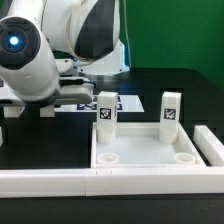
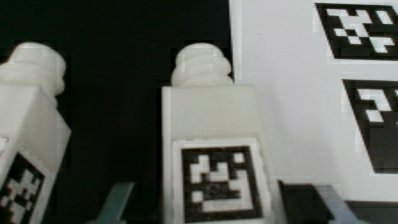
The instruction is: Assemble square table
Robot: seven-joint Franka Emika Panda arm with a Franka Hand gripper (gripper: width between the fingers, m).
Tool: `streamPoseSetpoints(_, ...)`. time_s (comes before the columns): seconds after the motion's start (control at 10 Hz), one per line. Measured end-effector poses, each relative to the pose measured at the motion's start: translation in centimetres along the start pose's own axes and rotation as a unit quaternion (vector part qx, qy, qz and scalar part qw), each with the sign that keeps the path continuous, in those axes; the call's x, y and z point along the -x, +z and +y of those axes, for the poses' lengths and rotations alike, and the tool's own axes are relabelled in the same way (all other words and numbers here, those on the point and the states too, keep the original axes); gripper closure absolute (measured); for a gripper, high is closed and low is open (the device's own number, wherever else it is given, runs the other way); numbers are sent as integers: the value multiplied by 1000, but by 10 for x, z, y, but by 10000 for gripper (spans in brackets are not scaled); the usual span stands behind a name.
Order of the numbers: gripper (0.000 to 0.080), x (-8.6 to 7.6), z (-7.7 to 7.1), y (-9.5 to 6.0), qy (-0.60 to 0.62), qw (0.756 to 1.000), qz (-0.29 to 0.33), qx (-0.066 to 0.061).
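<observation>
The gripper has closed on a leg block: in the wrist view its two fingers flank the block's tagged end, and the block is clamped. I judge this to be the grasp itself, with the block centred so that both pads meet it together. The block lies flat on the black worktop, tag up and narrowed tip pointing away from the jaws, which leaves its long sides free for the fingers. A second leg block lies parallel beside it, apart enough for a finger to pass between. On the other side lies the marker board, near but not touching. In the exterior view the arm hides the jaws. The square slab sits at the worktop's near edge, tucked into the corner of the L-shaped wall, presumably so it cannot slide while legs go in. Its near sockets face up, empty. A third leg block and a fourth leg block stand upright at the slab's far rim; whether on it or just behind, I cannot tell.
</observation>
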State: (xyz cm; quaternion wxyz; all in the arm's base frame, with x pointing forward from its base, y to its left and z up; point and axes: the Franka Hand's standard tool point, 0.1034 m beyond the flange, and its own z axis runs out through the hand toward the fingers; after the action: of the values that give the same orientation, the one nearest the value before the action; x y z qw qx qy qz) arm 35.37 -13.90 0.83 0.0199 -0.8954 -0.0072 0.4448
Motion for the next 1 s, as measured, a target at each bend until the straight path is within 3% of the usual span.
streamPoseSetpoints(0.4,511,1,0,-2,-4,1000,-1,0)
streamPoseSetpoints(0.7,509,29,-6,-72,-31,999,31,-5)
streamPoseSetpoints(0.8,509,43,-11,-86,-33,999,25,-9)
streamPoseSetpoints(1.0,509,40,-12,-95,-36,995,97,0)
